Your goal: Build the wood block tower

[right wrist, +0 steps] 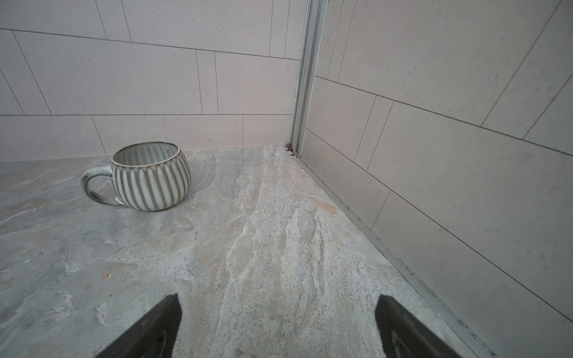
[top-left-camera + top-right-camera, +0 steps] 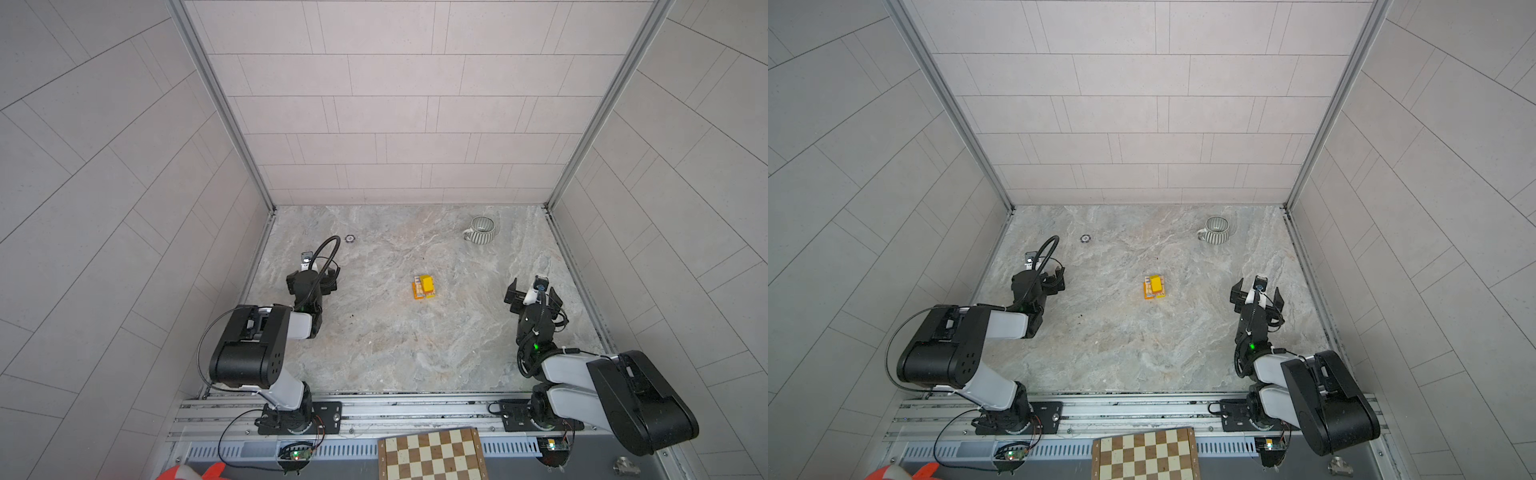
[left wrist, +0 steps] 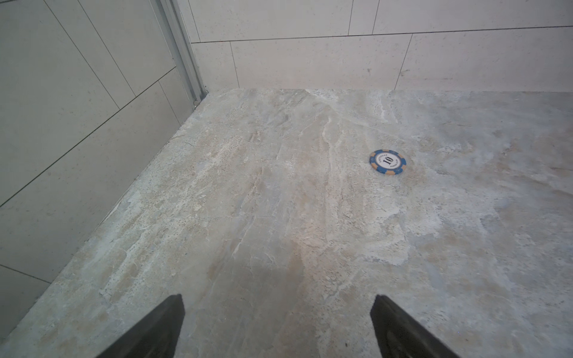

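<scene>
Marble tabletop [image 2: 395,353] between tiled walls [image 2: 415,124], tower [image 2: 424,287] at its centre, yellow block [image 2: 427,284] on top, mug [image 2: 480,229] near far right corner, left gripper [image 3: 277,297] and right gripper [image 1: 278,297] spread wide, holding nothing

tower [image 2: 424,286]: mid tabletop [image 2: 395,340], betw. both claws, well apart from each
L claw [image 2: 313,277]: left of tower, over tabletop's left side
R claw [image 2: 533,293]: right of tower, over tabletop's right side
chip [image 2: 350,238]: back left, behind L claw, flat on tabletop
mug [image 2: 481,229]: back right, behind R claw, upright
chessboard [image 2: 432,455]: front centre, off tabletop, before rail [image 2: 415,409]
</scene>
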